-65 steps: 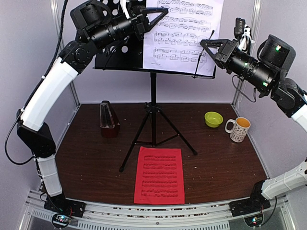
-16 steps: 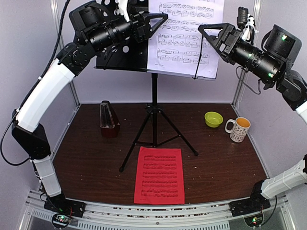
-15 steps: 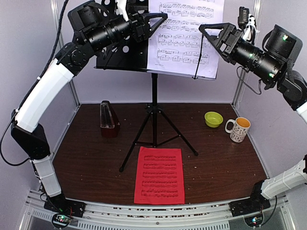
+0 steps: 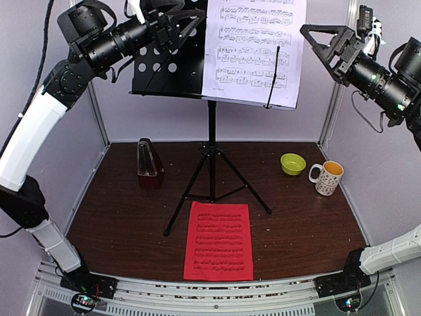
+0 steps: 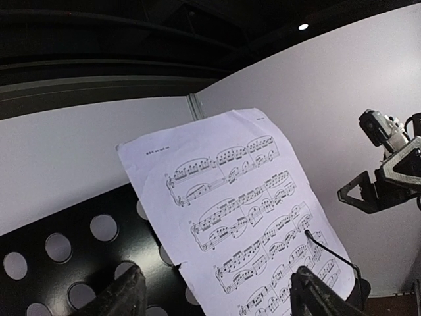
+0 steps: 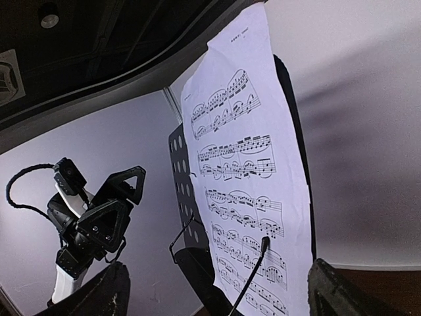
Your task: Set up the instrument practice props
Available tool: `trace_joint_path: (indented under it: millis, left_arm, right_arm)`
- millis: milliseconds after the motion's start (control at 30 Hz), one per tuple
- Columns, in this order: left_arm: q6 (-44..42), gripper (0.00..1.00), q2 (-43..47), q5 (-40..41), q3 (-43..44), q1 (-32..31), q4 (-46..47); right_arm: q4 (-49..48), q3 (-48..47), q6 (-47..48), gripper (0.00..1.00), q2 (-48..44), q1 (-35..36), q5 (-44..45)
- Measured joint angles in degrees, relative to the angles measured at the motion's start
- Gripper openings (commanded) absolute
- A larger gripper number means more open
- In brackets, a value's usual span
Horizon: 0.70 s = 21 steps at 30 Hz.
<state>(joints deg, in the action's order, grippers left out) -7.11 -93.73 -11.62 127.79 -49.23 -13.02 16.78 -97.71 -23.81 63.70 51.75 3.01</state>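
Note:
The black music stand (image 4: 210, 164) stands mid-table on its tripod. On the right half of its perforated desk (image 4: 168, 66) leans the white music sheet (image 4: 253, 52), with a wire page holder (image 4: 273, 76) across its lower right. The red music sheet (image 4: 219, 240) lies flat in front of the tripod. The metronome (image 4: 149, 163) stands at the back left. My left gripper (image 4: 181, 20) is open, just left of the white sheet (image 5: 243, 204) and apart from it. My right gripper (image 4: 316, 39) is open, off the right edge of the sheet (image 6: 247, 164). Both hold nothing.
A small green bowl (image 4: 293, 163) and a spotted mug (image 4: 327, 177) sit at the back right. The tripod legs (image 4: 187, 197) spread over the table's middle. Grey walls close in on the left, back and right.
Both grippers opened and drew back from the white sheet, the left one to the left, the right one to the right and up. The sheet stays on the desk.

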Motion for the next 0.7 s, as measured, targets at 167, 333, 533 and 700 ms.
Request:
trace_joint_path:
  millis: [167, 333, 533, 700]
  left_arm:
    - [0.7, 0.77, 9.4, 3.4, -12.0, 0.0, -0.3]
    - [4.2, 0.74, 20.9, 8.3, -27.1, 0.0, -0.7]
    - [11.7, 0.67, 34.4, 15.0, -46.2, 0.0, -2.6]
    - [18.1, 0.60, 43.4, 18.0, -59.9, 0.0, -6.2]
  right_arm:
    - [1.0, 8.3, 0.9, 1.00, -6.8, 0.0, 0.0]
    - [5.7, 13.7, -0.5, 1.00, -12.3, -0.5, 1.4]
    - [12.2, 22.7, -5.5, 0.98, -18.7, -1.0, 2.4]
    - [14.4, 36.3, -9.7, 0.95, -23.7, -1.3, 1.9]
